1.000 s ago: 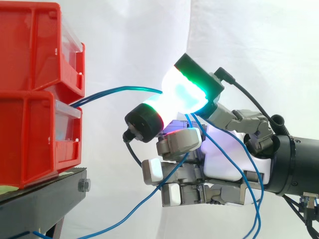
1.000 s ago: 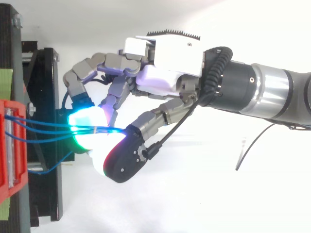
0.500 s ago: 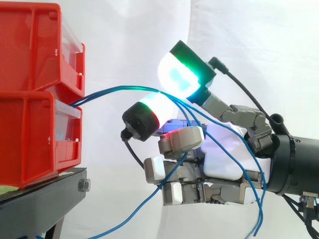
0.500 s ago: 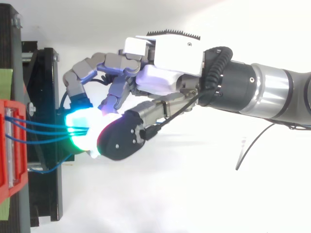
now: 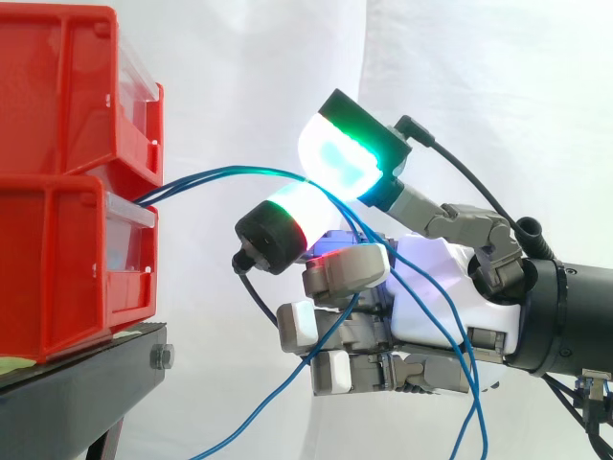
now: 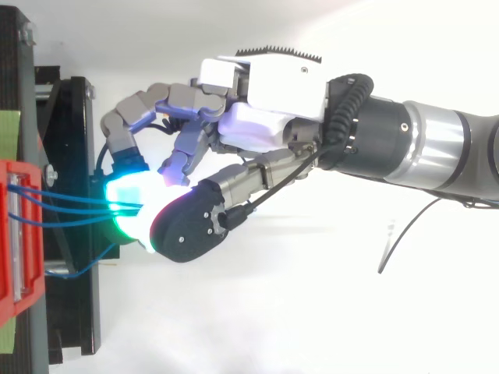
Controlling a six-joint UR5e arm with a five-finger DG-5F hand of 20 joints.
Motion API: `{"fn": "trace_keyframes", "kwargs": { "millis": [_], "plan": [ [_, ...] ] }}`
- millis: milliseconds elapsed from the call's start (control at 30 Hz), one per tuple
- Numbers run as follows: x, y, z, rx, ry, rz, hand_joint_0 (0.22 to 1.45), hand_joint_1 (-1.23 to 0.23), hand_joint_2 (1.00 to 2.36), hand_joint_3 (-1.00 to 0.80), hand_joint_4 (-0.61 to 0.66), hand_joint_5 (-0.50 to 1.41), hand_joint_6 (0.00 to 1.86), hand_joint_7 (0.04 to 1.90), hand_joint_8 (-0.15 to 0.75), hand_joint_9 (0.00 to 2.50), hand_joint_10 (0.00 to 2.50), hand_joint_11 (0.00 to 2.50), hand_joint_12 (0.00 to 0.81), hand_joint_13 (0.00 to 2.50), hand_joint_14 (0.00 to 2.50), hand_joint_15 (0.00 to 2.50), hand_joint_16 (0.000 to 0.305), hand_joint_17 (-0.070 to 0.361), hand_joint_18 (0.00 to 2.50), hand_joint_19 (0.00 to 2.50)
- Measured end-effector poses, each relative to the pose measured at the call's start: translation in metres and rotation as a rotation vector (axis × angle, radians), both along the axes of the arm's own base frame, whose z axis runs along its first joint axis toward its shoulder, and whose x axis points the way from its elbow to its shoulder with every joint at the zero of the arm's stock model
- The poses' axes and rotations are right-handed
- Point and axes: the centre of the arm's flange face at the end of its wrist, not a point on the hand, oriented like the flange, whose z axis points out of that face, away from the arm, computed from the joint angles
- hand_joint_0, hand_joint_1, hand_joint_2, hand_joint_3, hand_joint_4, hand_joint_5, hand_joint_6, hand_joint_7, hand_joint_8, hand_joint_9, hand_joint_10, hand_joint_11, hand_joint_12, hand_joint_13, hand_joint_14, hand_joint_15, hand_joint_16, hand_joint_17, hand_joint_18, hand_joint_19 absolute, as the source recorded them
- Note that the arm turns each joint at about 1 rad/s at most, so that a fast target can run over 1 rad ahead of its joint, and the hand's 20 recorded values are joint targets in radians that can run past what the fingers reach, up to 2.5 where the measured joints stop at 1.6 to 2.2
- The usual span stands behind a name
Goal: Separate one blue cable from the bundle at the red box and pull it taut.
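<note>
1. Side view, left edge: two red bins [image 5: 67, 192] are stacked on a black stand [image 5: 86, 379] in the lower left corner.
2. The hand [image 5: 431, 297] takes up the centre and right of the frame, its palm turned toward the bins. In the top view the hand [image 6: 261, 117] reaches in from the right edge.
3. The blue cables [image 5: 220, 173] leave the seam between the bins, arch to the centre of the frame, then drop across the palm to the bottom edge. Several strands run together with none isolated, and the arch shows slack.
4. The hand is not clamped. The green-glowing pad [image 5: 340, 153] stands apart above the red-rimmed pad [image 5: 292, 211]. The strands pass loosely through that gap and lie on the lower pad.
5. The step in hand appears to be singling out one strand. It would go best if the pads closed on a single strand, let the rest slip off, and only then drew slowly toward the right, so the bin end is not yanked.
6. The clear front window [image 5: 129, 249] of the lower bin shows no legible writing, and neither does the hand.
</note>
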Motion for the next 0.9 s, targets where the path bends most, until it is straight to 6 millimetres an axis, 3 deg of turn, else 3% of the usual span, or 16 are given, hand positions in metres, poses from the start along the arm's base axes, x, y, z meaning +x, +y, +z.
{"fn": "trace_keyframes", "kwargs": {
  "millis": [300,600,900],
  "plan": [
    [0.0000,-0.0003,-0.0001,0.001,0.000,-0.001,0.73,-1.01,1.00,-0.50,-0.09,-0.17,0.86,1.31,0.285,1.20,0.03,1.32,0.374,0.98,0.03,0.68,0.049,0.110,0.87,0.76],
    [0.0000,-0.0004,0.0000,-0.001,0.000,-0.002,0.55,-1.00,1.00,-0.50,-0.04,-0.17,0.86,1.27,0.303,1.20,0.03,1.32,0.390,0.99,0.03,0.69,0.051,0.114,0.88,0.79],
    [0.0000,-0.0010,0.0002,-0.003,-0.001,-0.003,0.51,-0.80,1.00,-0.50,-0.02,-0.16,0.84,1.21,0.319,1.24,0.03,1.31,0.414,1.02,0.03,0.69,0.054,0.122,0.92,0.82]
  ]
}}
